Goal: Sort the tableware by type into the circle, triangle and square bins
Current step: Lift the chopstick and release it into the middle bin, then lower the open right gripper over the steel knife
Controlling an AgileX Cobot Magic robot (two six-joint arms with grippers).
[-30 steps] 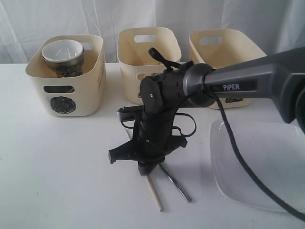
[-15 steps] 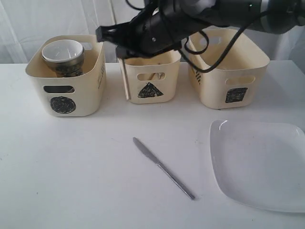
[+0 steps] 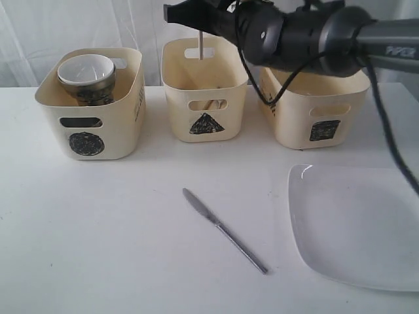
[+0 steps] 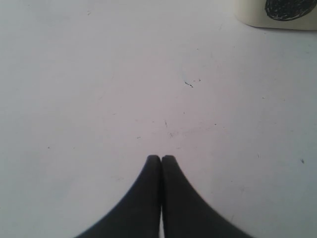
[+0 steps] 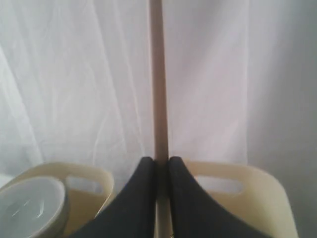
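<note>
Seemingly over the triangle bin, a wooden chopstick is held hanging upright by the right gripper in the exterior view, with its lower end near the tub's back rim. If it is released off-centre, the thin round stick could be caught by the smooth plastic rim and tipped out onto the table. The slim steel knife and the glossy square white plate lie there unsorted.

In the left wrist view, the left gripper is seen closed on nothing above bare matte tabletop.

In the right wrist view, the jaws are shown pinched shut on the chopstick. Since only a narrow, smooth shaft is gripped, a slip or swing before release is judged possible. A rounded white bowl is seen inside the circle bin.
</note>
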